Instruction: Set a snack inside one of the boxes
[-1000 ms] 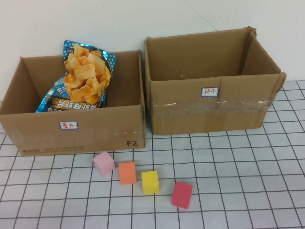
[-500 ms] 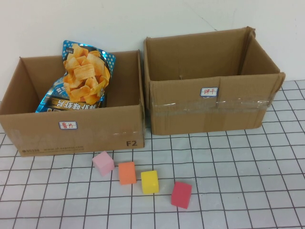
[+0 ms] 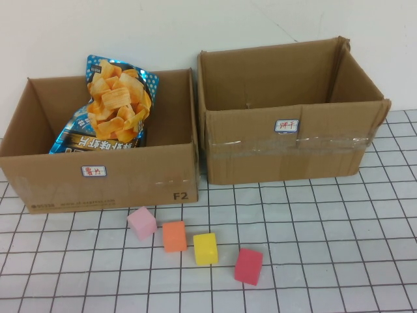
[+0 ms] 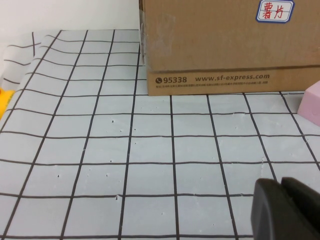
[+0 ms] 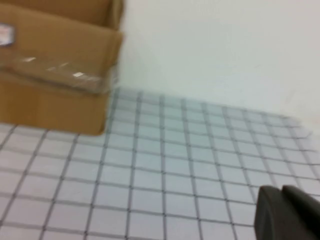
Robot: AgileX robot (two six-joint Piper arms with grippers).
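A blue snack bag of orange chips [image 3: 114, 104] leans upright inside the left cardboard box [image 3: 104, 176]. The right cardboard box [image 3: 287, 147] stands beside it, with nothing showing inside. Neither arm shows in the high view. My left gripper [image 4: 281, 184] is shut and empty, low over the gridded table in front of the left box's corner [image 4: 215, 45]. My right gripper [image 5: 281, 191] is shut and empty over the table, near a corner of the right box [image 5: 55, 75].
Several foam cubes lie in a row in front of the boxes: pink [image 3: 141, 222], orange [image 3: 174, 236], yellow [image 3: 205, 248] and red [image 3: 249, 265]. The pink cube also shows in the left wrist view [image 4: 311, 102]. A white wall rises behind the boxes.
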